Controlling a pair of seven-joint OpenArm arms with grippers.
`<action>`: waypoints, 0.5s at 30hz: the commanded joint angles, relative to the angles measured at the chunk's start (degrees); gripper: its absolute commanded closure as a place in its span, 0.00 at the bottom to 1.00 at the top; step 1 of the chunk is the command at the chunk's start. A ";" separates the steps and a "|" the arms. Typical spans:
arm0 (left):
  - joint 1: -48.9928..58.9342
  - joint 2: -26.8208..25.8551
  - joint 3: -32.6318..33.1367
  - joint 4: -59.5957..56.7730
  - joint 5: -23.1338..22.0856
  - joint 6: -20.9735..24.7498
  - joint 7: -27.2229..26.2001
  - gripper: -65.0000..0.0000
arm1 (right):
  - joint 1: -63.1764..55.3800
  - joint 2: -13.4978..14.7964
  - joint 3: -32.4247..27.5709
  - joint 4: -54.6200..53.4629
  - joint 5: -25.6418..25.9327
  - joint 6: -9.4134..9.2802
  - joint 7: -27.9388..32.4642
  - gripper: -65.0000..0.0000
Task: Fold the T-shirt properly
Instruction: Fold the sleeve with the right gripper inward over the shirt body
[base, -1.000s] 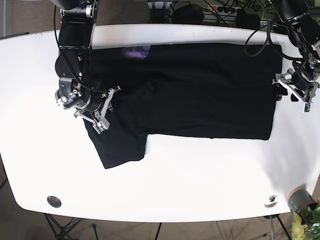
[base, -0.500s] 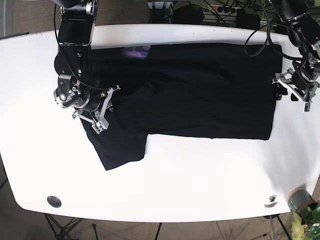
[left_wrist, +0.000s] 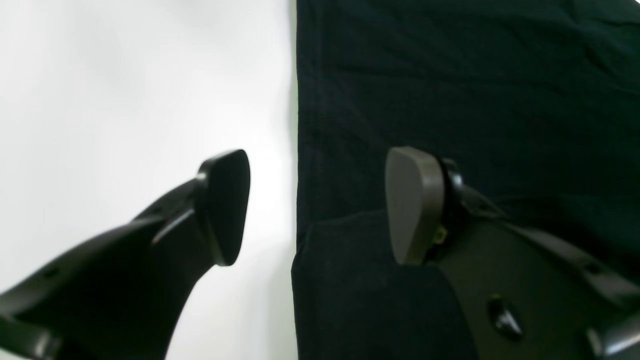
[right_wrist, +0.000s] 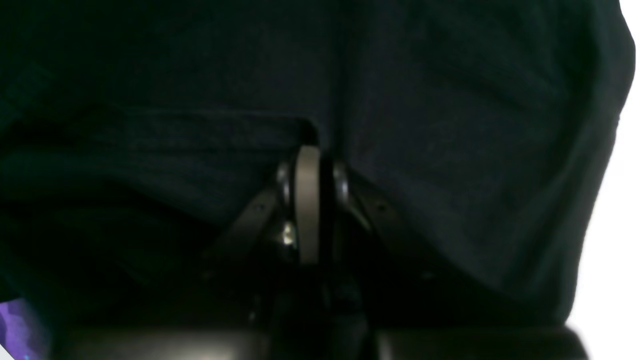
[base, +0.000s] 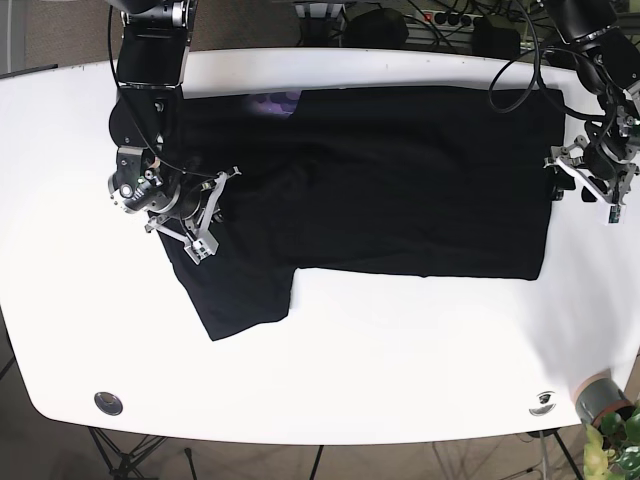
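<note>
A black T-shirt (base: 400, 180) lies spread flat on the white table (base: 400, 350), with one sleeve (base: 240, 295) pointing toward the front left. My right gripper (base: 208, 215) rests on the shirt near that sleeve's shoulder. In the right wrist view its fingers (right_wrist: 307, 200) are pressed together with a ridge of the T-shirt (right_wrist: 450, 125) drawn up at their tips. My left gripper (base: 582, 186) is at the shirt's right edge. In the left wrist view it (left_wrist: 320, 205) stands open, straddling the T-shirt (left_wrist: 450, 75) edge, one finger over fabric and one over bare table.
A purple print (base: 275, 102) shows on the shirt's body by the far edge. A small potted plant (base: 605, 400) stands at the front right corner. Two round fittings (base: 108, 402) (base: 543, 402) sit near the front edge. Cables hang behind the table.
My right gripper has risen slightly and closed further. The left gripper and the shirt's outline look unchanged.
</note>
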 joint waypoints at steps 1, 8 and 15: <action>-0.47 -1.24 -0.23 0.77 -0.53 -0.15 -1.16 0.39 | 1.28 0.20 0.08 3.14 0.71 0.06 0.92 0.97; -0.47 -1.24 -0.23 0.77 -0.53 -0.15 -1.16 0.39 | 0.84 -1.12 0.26 8.50 0.45 0.06 0.92 0.97; -0.47 -1.24 -0.14 0.77 -0.53 -0.15 -1.16 0.39 | 2.51 -1.38 0.08 8.50 0.54 0.06 1.10 0.96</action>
